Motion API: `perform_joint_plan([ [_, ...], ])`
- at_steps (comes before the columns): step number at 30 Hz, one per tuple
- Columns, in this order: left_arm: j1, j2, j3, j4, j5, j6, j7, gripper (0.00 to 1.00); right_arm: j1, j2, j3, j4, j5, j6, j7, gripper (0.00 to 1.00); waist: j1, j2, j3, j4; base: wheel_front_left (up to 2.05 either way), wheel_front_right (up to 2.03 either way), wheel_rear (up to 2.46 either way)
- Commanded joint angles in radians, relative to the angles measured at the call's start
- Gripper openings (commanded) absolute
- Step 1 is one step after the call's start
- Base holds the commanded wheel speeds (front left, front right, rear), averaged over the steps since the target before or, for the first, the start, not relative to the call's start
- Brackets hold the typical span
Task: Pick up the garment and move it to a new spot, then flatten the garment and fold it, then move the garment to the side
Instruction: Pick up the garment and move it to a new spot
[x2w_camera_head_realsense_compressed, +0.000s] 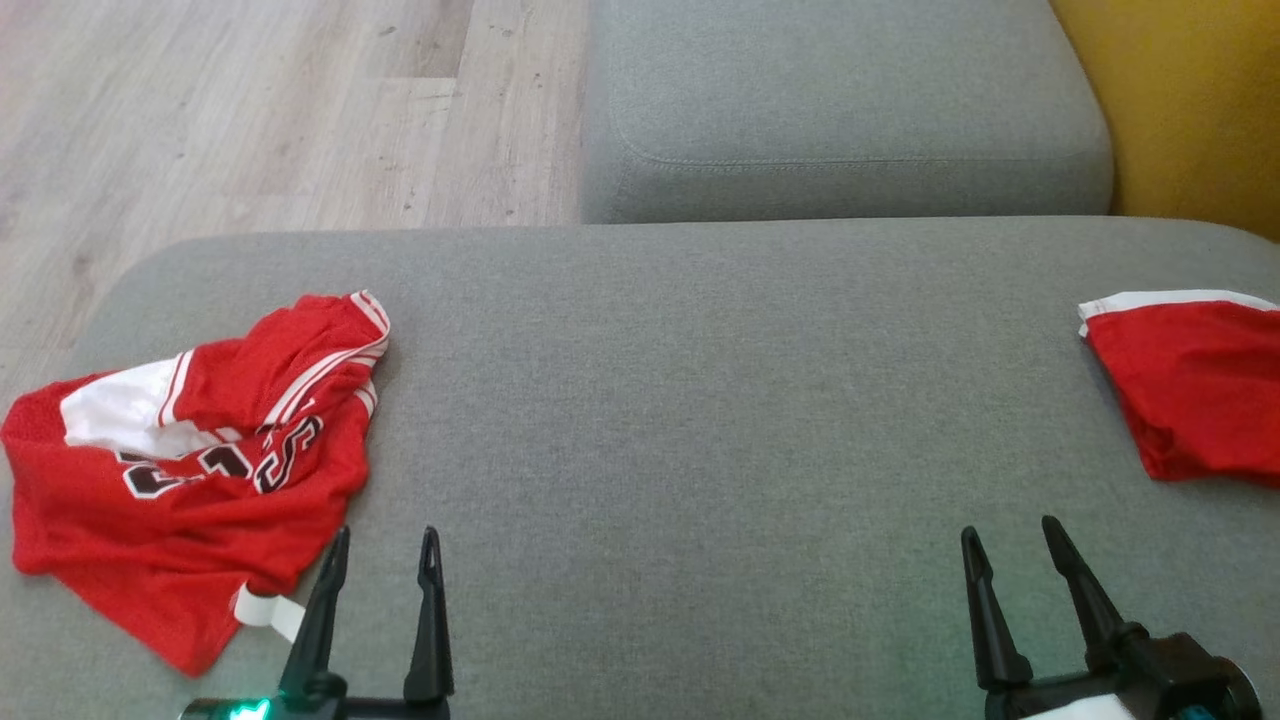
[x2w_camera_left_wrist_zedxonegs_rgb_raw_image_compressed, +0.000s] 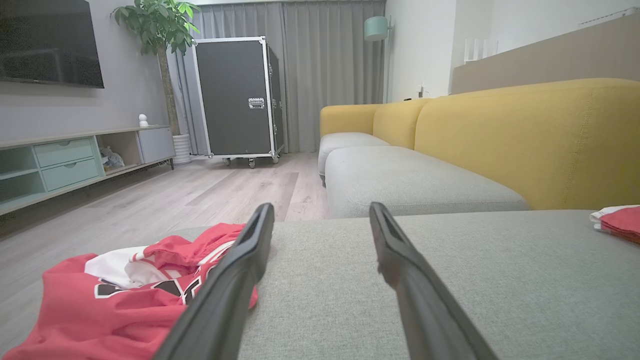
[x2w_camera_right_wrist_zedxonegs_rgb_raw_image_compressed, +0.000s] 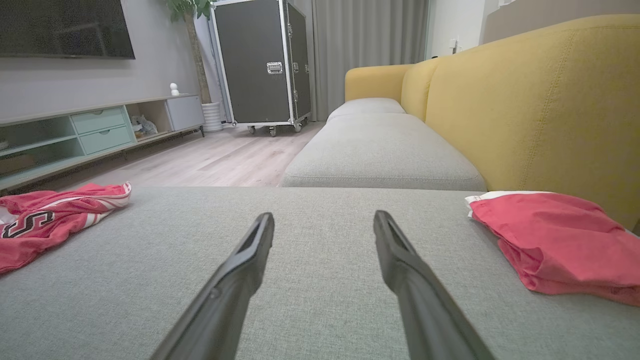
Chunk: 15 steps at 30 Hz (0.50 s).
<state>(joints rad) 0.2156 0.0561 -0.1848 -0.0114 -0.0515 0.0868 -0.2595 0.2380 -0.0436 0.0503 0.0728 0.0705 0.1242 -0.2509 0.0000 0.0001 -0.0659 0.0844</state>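
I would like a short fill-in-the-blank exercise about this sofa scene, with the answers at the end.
1. The crumpled jersey lies on the robot's ____ side of the grey cushion.
2. The left pincer and the right pincer are both ____ and hold nothing.
3. The backrest of the sofa is ____ in colour.
Missing words: left; open; yellow.

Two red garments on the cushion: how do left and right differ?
The left jersey lies crumpled and spread, black lettering showing; the right garment sits compact and looks folded, no lettering visible. The left jersey lies close beside the left pincer; the right garment lies apart from the right pincer. Both are red with white trim.
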Motion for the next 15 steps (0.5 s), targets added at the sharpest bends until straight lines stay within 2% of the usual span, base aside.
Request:
perform_joint_plan([
  [1, -0.025, -0.004, 0.042, -0.032, 0.011, 0.001, -0.002, 1.00, -0.035, -0.007, 0.019, -0.037, 0.003, 0.007, -0.011, 1.00, 0.0000, -0.0001, 0.000, -0.001, 0.00, 0.00, 0.00],
  [15, -0.013, -0.004, 0.057, 0.004, 0.037, -0.006, -0.002, 1.00, -0.032, -0.007, 0.018, -0.036, 0.018, 0.007, -0.011, 1.00, 0.0000, -0.0001, -0.012, -0.006, 0.00, 0.00, 0.00],
])
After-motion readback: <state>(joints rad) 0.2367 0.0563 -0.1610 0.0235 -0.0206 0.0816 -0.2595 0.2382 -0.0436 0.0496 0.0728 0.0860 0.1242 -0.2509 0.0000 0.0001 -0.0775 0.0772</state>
